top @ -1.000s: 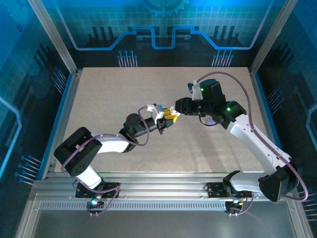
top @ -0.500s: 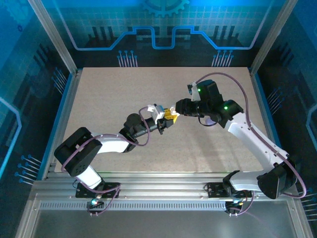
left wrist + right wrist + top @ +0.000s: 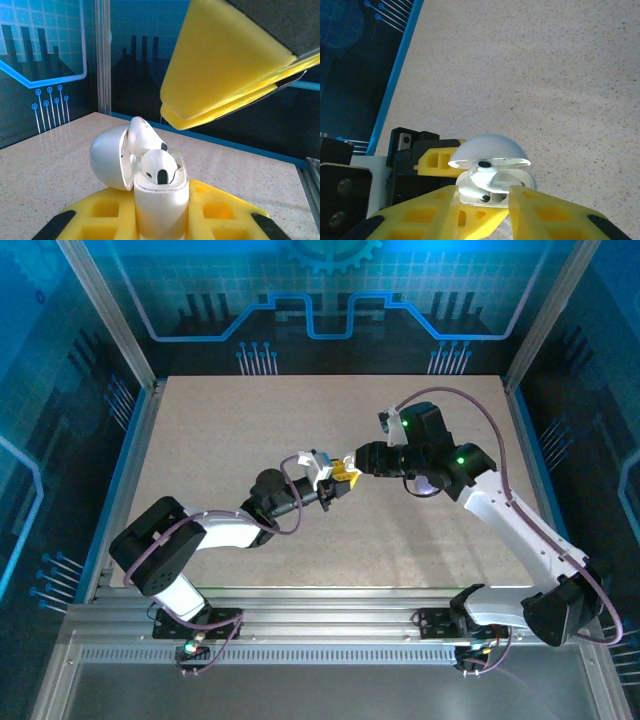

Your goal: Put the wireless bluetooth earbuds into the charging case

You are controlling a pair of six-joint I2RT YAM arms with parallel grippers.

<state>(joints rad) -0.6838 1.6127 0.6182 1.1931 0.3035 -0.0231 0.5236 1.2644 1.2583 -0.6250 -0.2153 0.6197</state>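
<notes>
White charging case (image 3: 160,210), glossy, upright, clamped in my left gripper (image 3: 161,227). Lid (image 3: 107,155) hinged open to the left. One white earbud (image 3: 159,170) sits in its well, dark spot facing out. Second earbud (image 3: 142,132) sticks up higher, beside the lid.

Yellow fingers (image 3: 555,215) hide the base of the charging case (image 3: 490,149).

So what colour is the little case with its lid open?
White. It is a glossy white plastic charging case, seen best in the left wrist view.
</notes>
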